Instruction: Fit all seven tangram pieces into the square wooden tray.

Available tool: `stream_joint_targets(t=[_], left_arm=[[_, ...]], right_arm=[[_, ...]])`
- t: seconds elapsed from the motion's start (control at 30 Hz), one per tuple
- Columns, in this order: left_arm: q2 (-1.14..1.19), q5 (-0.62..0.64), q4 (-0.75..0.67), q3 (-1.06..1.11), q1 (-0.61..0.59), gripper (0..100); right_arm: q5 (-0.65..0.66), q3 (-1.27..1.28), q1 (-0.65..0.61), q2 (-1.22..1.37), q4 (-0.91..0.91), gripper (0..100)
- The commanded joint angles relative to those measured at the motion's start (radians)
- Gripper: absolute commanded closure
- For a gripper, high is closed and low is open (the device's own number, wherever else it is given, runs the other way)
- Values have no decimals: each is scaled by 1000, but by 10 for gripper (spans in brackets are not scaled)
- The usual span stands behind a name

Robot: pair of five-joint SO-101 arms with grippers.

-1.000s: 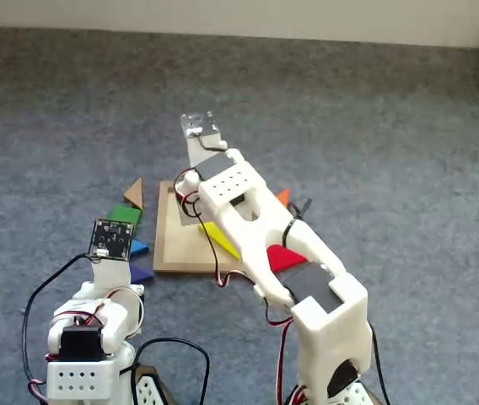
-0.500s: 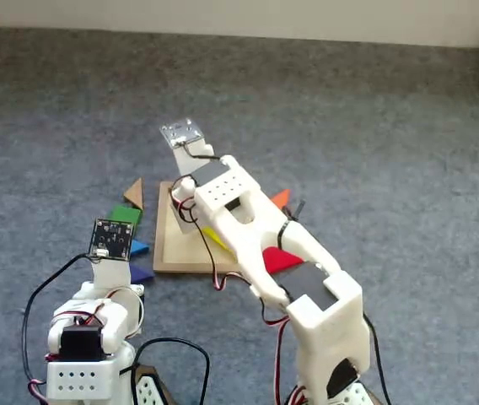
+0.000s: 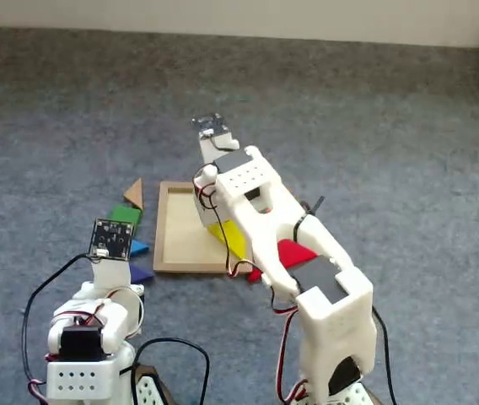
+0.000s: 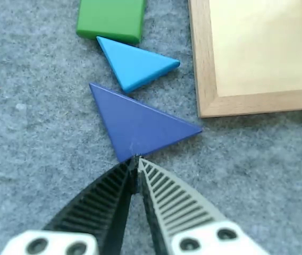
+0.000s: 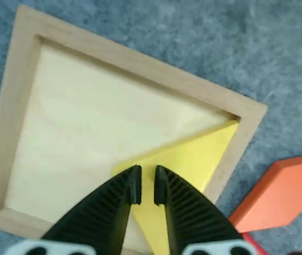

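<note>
Right arm (image 3: 266, 221) lowered slightly; its fingers (image 5: 120, 197), barely parted, empty, hover over the yellow triangle (image 5: 196, 154)

White plastic left arm (image 3: 88, 337) and right arm (image 3: 265, 219) carry black servos (image 3: 324, 283) and red-black cables (image 3: 283, 337)

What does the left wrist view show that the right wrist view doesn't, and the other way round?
Left wrist view adds: the green piece, the light blue triangle and the dark blue triangle on the carpet beside the tray, with the left pincer shut at the dark blue triangle's corner.
Right wrist view adds: the orange piece outside the tray, and the right pincer, slightly open, over the yellow triangle.
Shared: the tray, the yellow triangle inside it (a sliver in the left wrist view) and the carpet.
</note>
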Motion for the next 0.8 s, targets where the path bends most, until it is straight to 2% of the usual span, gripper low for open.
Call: stream_joint_targets(t=[0.0,0.2,0.43,0.6,0.77], left_arm=[[-25,6,3,19,-15,994],[-25,6,3,19,-15,994],[-25,6,3,19,-15,994],[-25,6,3,19,-15,994],[-25,6,3,19,-15,994]], right_arm=[[12,-8,24,-44,13,939],[14,5,28,-278,18,939],[14,191,81,-542,105,940],[123,384,94,-559,16,940],[140,536,88,-559,-120,940]])
